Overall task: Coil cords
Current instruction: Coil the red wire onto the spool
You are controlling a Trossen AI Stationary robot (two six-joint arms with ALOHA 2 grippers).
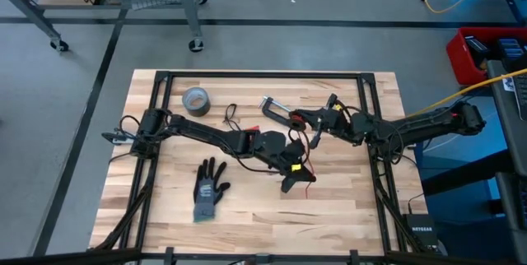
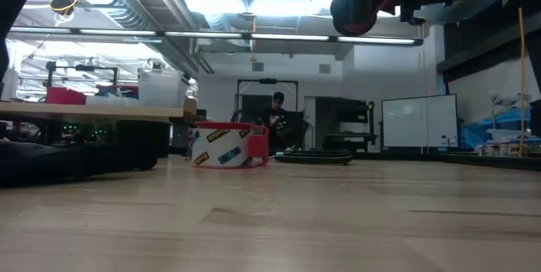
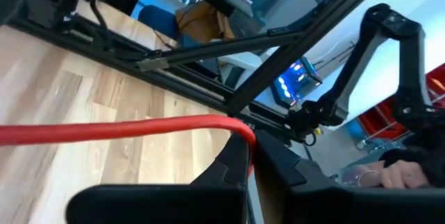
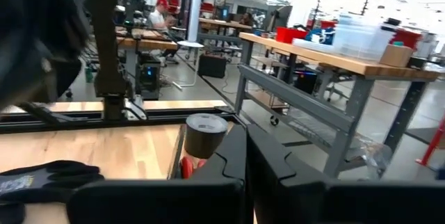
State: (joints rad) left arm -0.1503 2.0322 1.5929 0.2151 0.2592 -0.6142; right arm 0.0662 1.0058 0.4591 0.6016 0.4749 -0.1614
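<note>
The red cord runs between my two grippers near the table's middle. My left gripper is shut on it, and in the left wrist view the cord stretches away from the fingers above the wood. My right gripper is shut, with a bit of red showing beside its fingers. The black cord lies looped on the table, left of the right gripper. No gripper touches it. My left gripper pinches the red cord between its two fingers. The cord leaves the fingers sideways, about straight and clear of the table. My right gripper seems shut on the red cord's other end. Its own fingers hide the place of contact.
A grey duct-tape roll stands at the far left. A dark glove lies near the front. A metal clamp lies beside the right gripper. A red-edged tape ring shows in the low view. A black frame borders the table.
</note>
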